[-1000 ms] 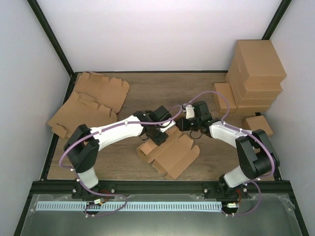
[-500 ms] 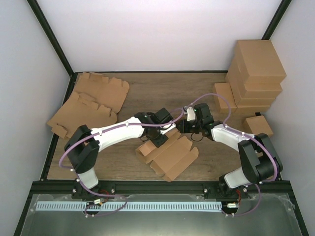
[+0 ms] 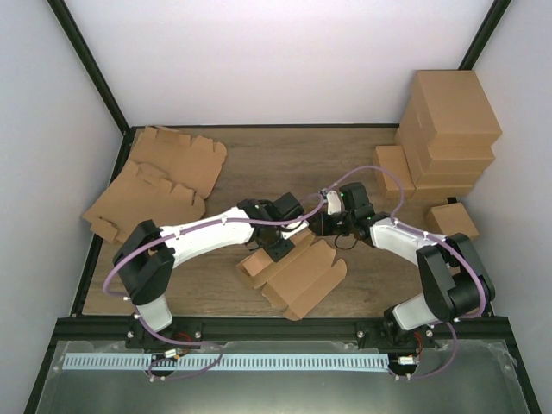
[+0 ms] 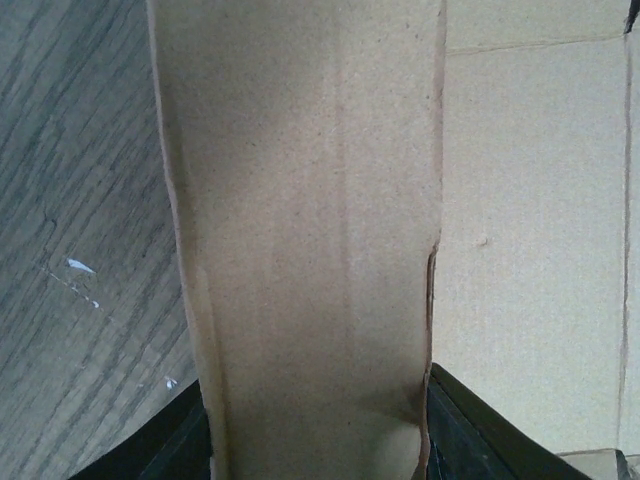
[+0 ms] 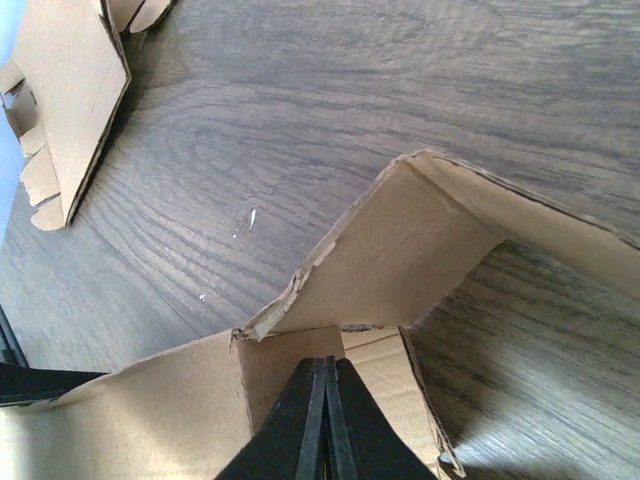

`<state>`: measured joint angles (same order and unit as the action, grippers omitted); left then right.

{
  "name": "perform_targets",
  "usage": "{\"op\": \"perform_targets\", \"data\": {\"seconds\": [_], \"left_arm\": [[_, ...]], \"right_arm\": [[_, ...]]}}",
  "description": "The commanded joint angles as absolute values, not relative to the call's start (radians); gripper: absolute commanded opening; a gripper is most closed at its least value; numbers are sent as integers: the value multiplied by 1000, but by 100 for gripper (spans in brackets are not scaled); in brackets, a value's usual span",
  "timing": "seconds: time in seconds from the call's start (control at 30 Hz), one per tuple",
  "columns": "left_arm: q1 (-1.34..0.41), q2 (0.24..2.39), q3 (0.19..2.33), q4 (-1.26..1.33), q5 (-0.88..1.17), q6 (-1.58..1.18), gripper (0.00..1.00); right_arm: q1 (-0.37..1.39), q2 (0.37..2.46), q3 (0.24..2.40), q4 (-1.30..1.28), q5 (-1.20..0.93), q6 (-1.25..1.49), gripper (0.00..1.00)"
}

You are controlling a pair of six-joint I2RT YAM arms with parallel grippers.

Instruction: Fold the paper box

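The left gripper (image 3: 274, 246) pinches a raised flap (image 4: 300, 250) of the paper box (image 3: 304, 274), lying in the middle of the table (image 3: 285, 159); it should hold firm while the right gripper (image 5: 325, 368), fingers pressed together, pushes the next wall slowly along its crease

Paper box (image 3: 297, 272) was plain brown cardboard — the stacked cartons (image 3: 450, 121) and flat blanks (image 3: 168, 168) showed the same tan. Table (image 3: 285, 164) was dark wood grain with a few white flecks; the arms (image 3: 207, 231) were white with black joints, their cables (image 3: 107, 276) purple.
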<state>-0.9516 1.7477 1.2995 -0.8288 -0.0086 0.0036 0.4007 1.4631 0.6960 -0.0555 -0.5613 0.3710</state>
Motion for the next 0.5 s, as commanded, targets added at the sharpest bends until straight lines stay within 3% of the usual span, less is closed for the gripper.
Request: {"op": "perform_targets", "data": {"seconds": [0.0,0.2,0.47], "left_arm": [[-965,1763,1294,-792,-12,7,47],[-968,1766,1292,-792,-12,5,47],[-981,1776,1280,-787,-30,-4,47]], "right_arm": [[413,1474,680,-61,-660,366,1],[413,1464,663,-58,-614,369,1],[411,1391,644,-86,-372,350,5]]}}
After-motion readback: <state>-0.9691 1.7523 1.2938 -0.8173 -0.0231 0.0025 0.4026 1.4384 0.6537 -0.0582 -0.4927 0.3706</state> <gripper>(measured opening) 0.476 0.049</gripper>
